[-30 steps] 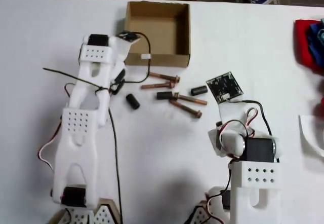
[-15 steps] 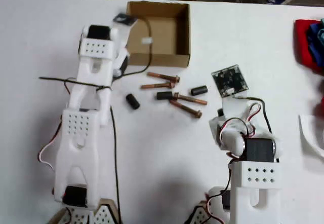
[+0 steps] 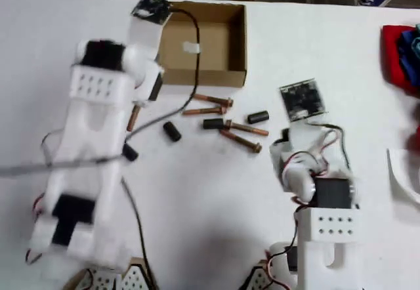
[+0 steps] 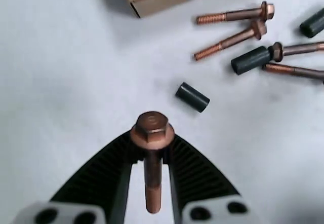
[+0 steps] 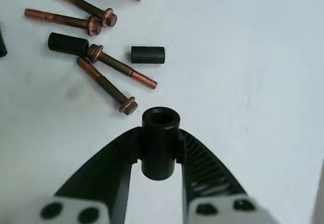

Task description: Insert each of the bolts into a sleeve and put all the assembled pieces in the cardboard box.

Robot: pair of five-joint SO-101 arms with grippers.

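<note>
Wrist views: L gripper (image 4: pixel 152 145) clamped on bolt (image 4: pixel 152 183), R gripper (image 5: pixel 160 139) clamped on sleeve (image 5: pixel 160 120).

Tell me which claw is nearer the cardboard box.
Left. The left claw, gripping a bolt, is beside a corner of the cardboard box; the right claw, gripping a sleeve, is farther off, past the loose bolts.

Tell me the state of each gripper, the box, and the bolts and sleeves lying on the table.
left gripper, shut on a bolt.
right gripper, shut on a sleeve.
cardboard box, open at the top, no pieces seen inside.
four loose bolts, lying flat on the table, none inserted.
three loose sleeves, lying on their sides, no bolt in them.
</note>
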